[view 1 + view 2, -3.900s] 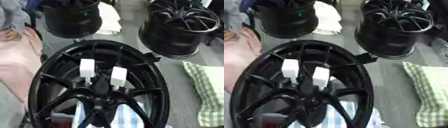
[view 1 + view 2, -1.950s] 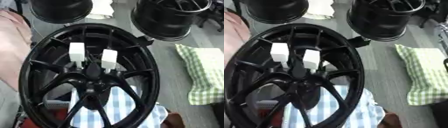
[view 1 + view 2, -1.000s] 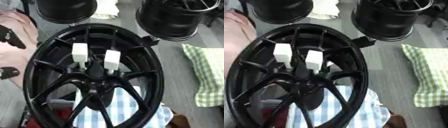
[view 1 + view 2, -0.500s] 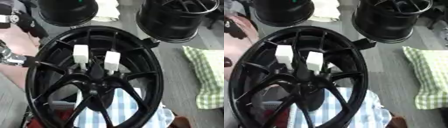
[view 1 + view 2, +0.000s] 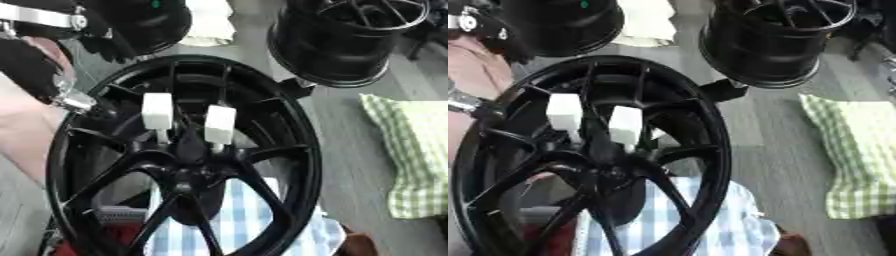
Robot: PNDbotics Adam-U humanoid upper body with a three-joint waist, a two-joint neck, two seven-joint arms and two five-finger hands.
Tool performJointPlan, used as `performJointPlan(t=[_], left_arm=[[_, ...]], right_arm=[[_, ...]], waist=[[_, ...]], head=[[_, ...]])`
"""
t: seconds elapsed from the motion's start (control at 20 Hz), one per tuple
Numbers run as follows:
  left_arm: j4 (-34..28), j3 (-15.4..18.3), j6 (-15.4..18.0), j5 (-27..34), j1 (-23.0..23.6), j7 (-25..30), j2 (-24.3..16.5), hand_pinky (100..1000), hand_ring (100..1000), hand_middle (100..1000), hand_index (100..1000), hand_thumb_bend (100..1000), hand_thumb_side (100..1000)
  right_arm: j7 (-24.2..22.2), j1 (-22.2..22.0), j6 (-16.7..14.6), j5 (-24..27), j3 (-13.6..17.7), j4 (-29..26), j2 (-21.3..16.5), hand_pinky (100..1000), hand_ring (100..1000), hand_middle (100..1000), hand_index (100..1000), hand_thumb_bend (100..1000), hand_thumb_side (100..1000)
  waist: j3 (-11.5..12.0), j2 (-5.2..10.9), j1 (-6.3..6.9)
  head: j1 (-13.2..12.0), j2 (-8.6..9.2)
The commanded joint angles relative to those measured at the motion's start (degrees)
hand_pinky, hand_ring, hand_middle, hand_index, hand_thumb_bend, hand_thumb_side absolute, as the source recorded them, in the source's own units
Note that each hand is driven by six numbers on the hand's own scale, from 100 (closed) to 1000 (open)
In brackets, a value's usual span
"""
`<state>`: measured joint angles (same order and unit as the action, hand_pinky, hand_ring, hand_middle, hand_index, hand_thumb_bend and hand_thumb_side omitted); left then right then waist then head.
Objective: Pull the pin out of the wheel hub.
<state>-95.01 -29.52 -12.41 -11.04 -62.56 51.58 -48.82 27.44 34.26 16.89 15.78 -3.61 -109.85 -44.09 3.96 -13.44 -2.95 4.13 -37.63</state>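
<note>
Both white block-headed pins [image 5: 157, 111] [image 5: 219, 124] stand seated near the centre of the large black spoked wheel hub [image 5: 184, 160]; my left hand [image 5: 39, 60], fingers unreadable, reaches its left rim.

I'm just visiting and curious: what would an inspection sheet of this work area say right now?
Surface: grey floor.
Job's things: black wheel in front; two white-headed pins stand in its hub.
Clutter: green checked cloth at right; blue checked cloth showing under the spokes.
Hands: left hand at the wheel's upper-left rim, fingers unclear; right hand not seen.
Cables: nothing seen.
Surroundings: two more black wheels behind.
</note>
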Motion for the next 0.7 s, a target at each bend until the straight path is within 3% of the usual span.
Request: performJointPlan(t=[0.05,0.7], left_arm=[[1.4,-0.3,-0.5,-0.4,-2.1,0.4,1.0,889,854,783,891,652,498],[6.6,-2.4,-1.0,-5.1,-3.9,0.4,5.4,901,875,802,906,666,493]], right_arm=[[-0.1,1.1,-0.2,-0.3,0.3,0.0,-1.1,800,712,609,698,100,523],[0.3,1.9,-0.5,0.2,0.3,0.5,-0.5,799,709,607,696,100,541]], waist=[[-0.2,0.92,0.15],[-0.6,0.04,0.22]], head=[[-0.3,0.75],[-1.1,0.89]])
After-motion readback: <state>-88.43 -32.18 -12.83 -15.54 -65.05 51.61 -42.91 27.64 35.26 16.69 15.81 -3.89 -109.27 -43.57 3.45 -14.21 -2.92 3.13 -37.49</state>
